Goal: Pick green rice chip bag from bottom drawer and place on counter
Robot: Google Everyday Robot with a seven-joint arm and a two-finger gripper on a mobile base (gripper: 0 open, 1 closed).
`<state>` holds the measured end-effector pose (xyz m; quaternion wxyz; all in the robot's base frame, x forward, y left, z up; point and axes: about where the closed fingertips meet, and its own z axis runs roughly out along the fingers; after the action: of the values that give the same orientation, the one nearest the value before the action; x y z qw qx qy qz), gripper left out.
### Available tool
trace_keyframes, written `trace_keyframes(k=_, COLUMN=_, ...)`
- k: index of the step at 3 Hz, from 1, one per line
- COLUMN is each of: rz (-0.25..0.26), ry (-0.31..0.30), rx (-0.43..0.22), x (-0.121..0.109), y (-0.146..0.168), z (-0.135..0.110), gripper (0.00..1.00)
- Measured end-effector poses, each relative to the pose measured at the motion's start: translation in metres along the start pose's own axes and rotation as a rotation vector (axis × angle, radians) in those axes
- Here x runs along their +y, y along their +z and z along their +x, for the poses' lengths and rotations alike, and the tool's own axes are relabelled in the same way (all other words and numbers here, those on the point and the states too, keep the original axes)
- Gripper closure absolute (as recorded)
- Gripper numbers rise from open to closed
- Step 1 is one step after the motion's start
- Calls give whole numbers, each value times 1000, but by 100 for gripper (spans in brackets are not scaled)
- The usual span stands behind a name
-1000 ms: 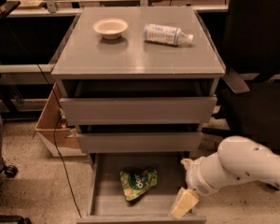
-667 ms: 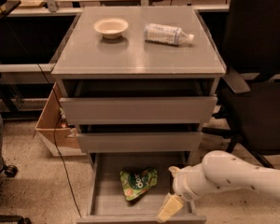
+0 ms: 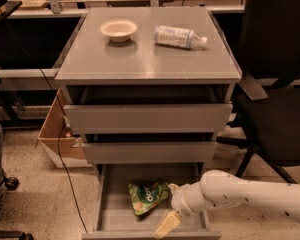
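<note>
The green rice chip bag [image 3: 146, 196] lies crumpled in the open bottom drawer [image 3: 121, 218], near its middle. My white arm reaches in from the right, low over the drawer. My gripper [image 3: 166, 223] hangs just right of and in front of the bag, over the drawer's front part, not touching the bag. One cream-coloured finger [image 3: 167, 224] points down and to the left. The grey counter [image 3: 140, 59] tops the cabinet above the two wider drawers.
A cream bowl [image 3: 118, 30] and a clear bottle with a white label [image 3: 179, 36] lie on the counter. A black chair [image 3: 277, 99] stands right of the cabinet. A cardboard box [image 3: 56, 134] and a black cable [image 3: 60, 154] are at its left.
My arm has moved left across the drawer, bringing the gripper from the drawer's right front corner to just beside the bag. The bag has not moved.
</note>
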<state>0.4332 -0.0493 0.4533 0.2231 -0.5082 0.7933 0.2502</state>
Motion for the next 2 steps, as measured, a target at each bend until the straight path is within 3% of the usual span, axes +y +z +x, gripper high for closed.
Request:
trace_keyframes(k=1, rz=-3, ry=-1, rx=-18, x=-3, y=4, z=-1, gripper=0)
trace_keyframes(k=2, rz=8, ry=-41, rx=-46, x=-25, y=25, z=-8, gripper=0)
